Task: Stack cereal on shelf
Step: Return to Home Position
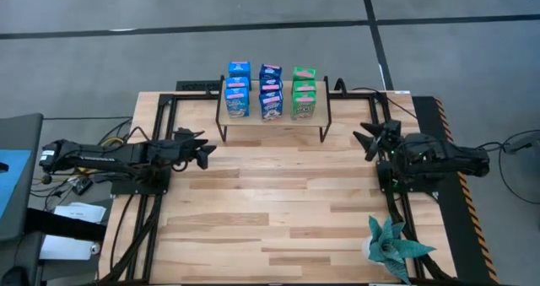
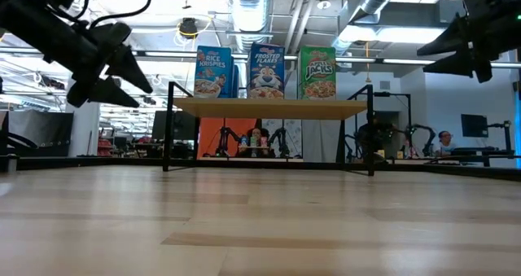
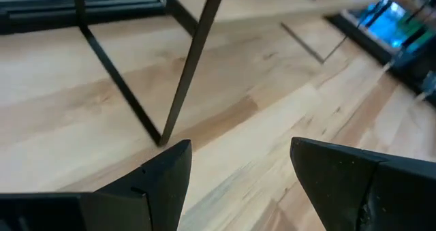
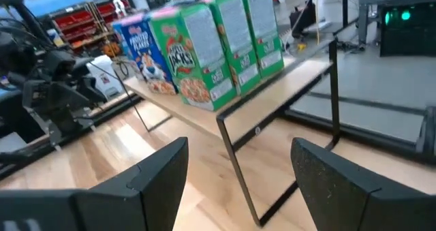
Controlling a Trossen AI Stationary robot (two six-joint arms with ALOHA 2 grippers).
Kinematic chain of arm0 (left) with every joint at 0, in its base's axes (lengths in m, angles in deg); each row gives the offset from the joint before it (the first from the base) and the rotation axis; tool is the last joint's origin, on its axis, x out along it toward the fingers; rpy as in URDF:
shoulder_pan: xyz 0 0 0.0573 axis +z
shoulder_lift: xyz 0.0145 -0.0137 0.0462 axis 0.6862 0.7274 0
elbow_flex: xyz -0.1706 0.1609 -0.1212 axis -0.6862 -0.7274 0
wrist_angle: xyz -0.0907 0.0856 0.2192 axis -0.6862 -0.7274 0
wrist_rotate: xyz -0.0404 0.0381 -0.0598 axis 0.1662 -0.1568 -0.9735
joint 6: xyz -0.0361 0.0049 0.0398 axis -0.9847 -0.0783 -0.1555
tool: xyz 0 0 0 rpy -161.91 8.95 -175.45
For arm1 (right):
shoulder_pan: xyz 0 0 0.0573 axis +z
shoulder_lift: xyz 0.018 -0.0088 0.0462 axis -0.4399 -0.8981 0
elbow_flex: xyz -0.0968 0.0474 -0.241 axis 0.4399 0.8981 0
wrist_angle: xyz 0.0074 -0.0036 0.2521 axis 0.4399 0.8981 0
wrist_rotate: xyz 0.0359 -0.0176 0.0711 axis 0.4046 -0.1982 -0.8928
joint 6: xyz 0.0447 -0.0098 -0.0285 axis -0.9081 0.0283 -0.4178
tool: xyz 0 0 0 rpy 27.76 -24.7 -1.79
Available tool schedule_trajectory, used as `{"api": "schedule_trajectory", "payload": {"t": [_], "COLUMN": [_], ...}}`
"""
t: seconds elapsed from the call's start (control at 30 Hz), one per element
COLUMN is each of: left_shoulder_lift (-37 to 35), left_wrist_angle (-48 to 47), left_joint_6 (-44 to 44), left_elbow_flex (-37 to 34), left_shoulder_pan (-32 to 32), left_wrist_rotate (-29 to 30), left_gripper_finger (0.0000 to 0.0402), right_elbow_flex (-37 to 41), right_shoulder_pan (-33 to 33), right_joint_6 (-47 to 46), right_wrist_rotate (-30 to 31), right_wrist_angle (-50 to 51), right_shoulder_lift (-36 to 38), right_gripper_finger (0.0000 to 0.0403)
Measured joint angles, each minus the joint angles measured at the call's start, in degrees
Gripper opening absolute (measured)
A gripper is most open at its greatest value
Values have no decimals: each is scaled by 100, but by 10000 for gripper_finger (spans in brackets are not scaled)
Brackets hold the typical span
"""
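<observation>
Several mini cereal boxes stand on the shelf in three rows: blue Rice Krispies, blue Frosted Flakes and green Apple Jacks. In the low view the front boxes stand upright on the light-wood board. My left gripper hovers open left of the shelf, near its front left leg. My right gripper hovers open right of the shelf, facing the green boxes. Neither holds anything.
A teal spiky plant sits at the table's near right corner. The shelf's thin black legs stand close to both grippers. Bare wooden tabletop stretches between the arms and toward the near edge.
</observation>
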Motion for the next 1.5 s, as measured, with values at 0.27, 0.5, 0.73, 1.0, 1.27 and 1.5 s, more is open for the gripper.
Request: {"api": "schedule_trajectory", "payload": {"t": [0.27, 0.5, 0.73, 1.0, 1.27, 1.5], "left_shoulder_lift": [0, 2, 0, 0, 0, 0], "left_wrist_angle": [-510, -837, -934, -937, -932, -927], "left_joint_6": [334, 304, 302, 303, 301, 301], "left_elbow_flex": [1, 2, 5, 7, 7, 7], "left_shoulder_pan": [1, 1, 1, 1, 1, 1], "left_wrist_rotate": [-61, -67, -66, -67, -67, -67], "left_gripper_finger": [240, 240, 240, 240, 240, 240], "right_elbow_flex": [0, 0, 0, 0, 0, 0], "right_shoulder_pan": [0, 0, 0, 0, 0, 0], "right_joint_6": [-1376, -1380, -1393, -1392, -1391, -1389], "right_wrist_rotate": [-11, -13, -15, -19, -21, -26], "right_wrist_angle": [329, 351, 351, 351, 351, 351], "right_shoulder_lift": [0, 0, 0, 0, 0, 0], "right_gripper_finger": [286, 286, 286, 286, 286, 286]}}
